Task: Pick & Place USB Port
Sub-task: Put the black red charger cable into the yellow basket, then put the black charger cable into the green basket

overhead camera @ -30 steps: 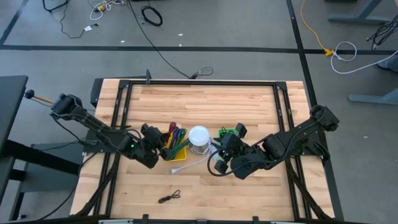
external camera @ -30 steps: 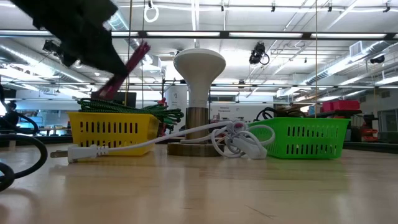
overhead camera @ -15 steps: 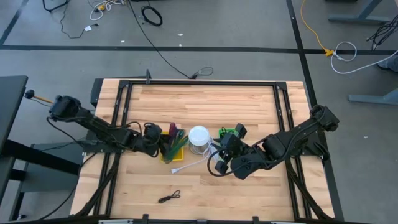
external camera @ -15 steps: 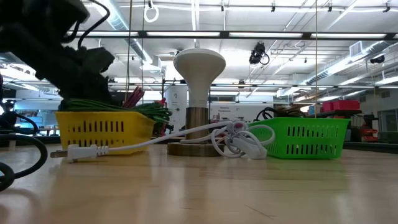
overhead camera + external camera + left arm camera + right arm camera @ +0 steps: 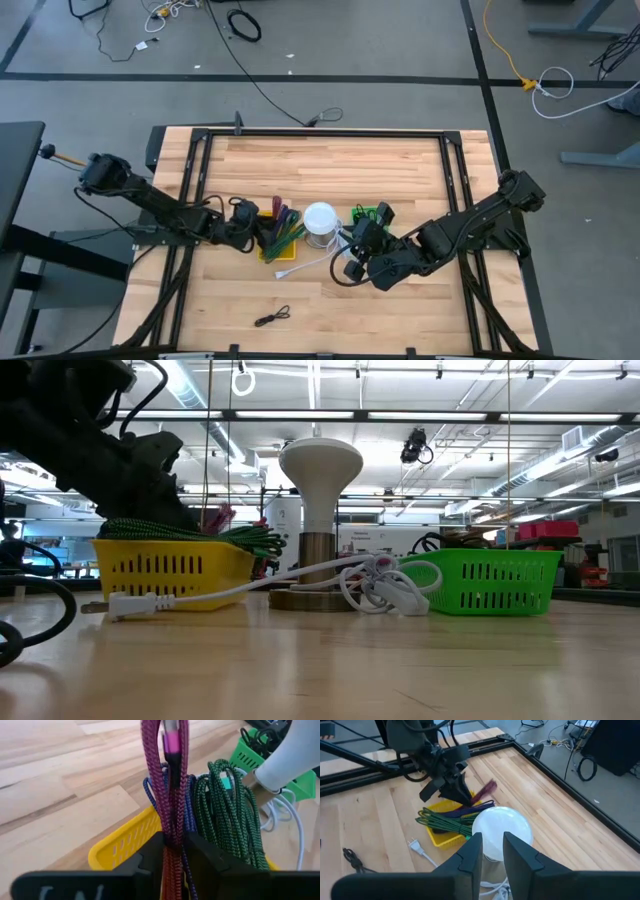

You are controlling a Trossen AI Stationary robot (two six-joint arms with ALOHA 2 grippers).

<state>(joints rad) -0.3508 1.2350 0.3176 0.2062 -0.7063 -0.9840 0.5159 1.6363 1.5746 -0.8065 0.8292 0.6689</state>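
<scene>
Left wrist view showed the left gripper with its jaws narrowly parted around the magenta cable, hanging into the yellow basket, nine o'clock of the lamp. Placing step; releasing fully looked next. The right gripper waited, slightly parted, holding nothing.

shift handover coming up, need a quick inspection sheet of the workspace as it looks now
surface: wooden table, far half bare.
job's things: yellow basket holding magenta cable, green cable and a blue one; green basket on the other side of the white lamp.
clutter: small black cable near the front edge.
grippers: left gripper over the yellow basket, fingers either side of the magenta cable; right gripper beside the lamp, nothing between its fingers.
cables: white power cord running from the lamp's base.
surroundings: loose cables on the grey floor; workshop benches behind.
</scene>
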